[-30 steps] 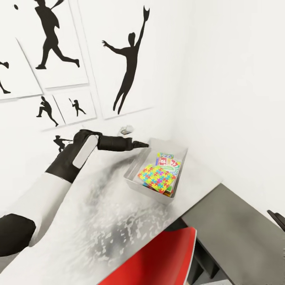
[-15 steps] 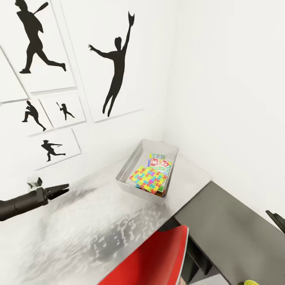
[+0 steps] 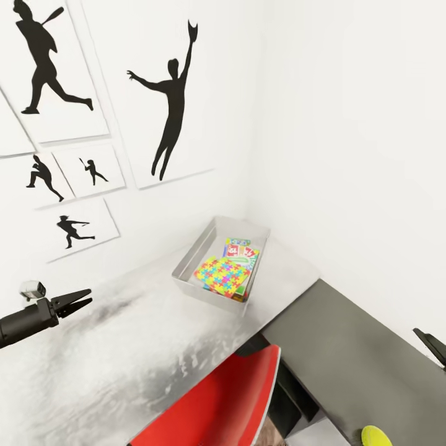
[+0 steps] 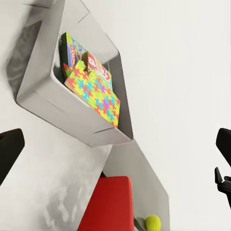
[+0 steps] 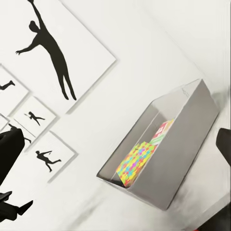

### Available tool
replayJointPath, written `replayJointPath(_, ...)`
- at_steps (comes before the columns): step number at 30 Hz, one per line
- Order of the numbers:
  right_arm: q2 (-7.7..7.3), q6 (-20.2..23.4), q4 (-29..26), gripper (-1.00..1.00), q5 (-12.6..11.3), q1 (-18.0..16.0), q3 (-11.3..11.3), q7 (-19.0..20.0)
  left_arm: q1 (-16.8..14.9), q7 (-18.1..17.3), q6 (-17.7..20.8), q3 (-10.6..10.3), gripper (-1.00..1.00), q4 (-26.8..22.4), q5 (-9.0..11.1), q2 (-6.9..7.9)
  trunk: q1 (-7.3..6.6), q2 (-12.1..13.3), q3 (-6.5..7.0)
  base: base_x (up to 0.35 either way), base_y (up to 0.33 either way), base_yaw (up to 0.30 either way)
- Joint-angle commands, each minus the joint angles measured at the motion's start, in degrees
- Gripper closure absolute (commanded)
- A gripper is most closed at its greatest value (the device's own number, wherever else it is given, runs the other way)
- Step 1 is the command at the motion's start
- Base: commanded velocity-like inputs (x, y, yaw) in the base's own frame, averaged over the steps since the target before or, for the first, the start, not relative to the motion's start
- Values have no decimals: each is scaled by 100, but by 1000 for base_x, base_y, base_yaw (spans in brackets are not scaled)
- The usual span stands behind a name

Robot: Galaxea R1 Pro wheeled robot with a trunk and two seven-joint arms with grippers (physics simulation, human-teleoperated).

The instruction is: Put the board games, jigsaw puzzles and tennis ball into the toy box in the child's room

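Observation:
The grey toy box stands in the table's far corner by the walls. Inside it a colourful jigsaw puzzle lies on top, with a board game behind it; both also show in the left wrist view, the puzzle and the game. My left gripper hovers open and empty above the table, well left of the box. At the right edge my right gripper is partly seen, its fingers spread open. A yellow-green tennis ball lies low at the bottom right, also.
A red chair is tucked at the silver table's front edge. A dark grey lower surface runs along the right wall. Posters of black silhouettes hang on the wall behind the table.
My left arm has pulled back from the box rim to the far left of the table. The head view has shifted, bringing the tennis ball into sight at the bottom right.

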Motion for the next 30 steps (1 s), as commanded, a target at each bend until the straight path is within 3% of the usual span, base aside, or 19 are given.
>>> replayJointPath(1,0,51,3,-100,-13,-5,-6,12,-5,-17,23,4,-100,-3,-5,2,2,-11,-7,-147,-255,-108)
replayJointPath(9,1,57,4,-100,-13,-5,-5,14,1,-22,23,17,-100,-2,23,13,2,-11,41,-67,-129,-184)
replayJointPath(15,1,58,5,-100,-20,-4,-3,18,15,-62,23,158,-100,-5,44,18,2,-11,82,-81,41,-209)
replayJointPath(21,1,58,5,-100,-21,-8,-3,20,30,-544,18,201,-100,-3,-19,24,2,-11,123,-124,78,-211)
replayJointPath(30,1,58,5,-100,-21,-6,-3,15,47,-680,14,213,-100,-2,-40,25,2,-11,184,-12,6,-211)
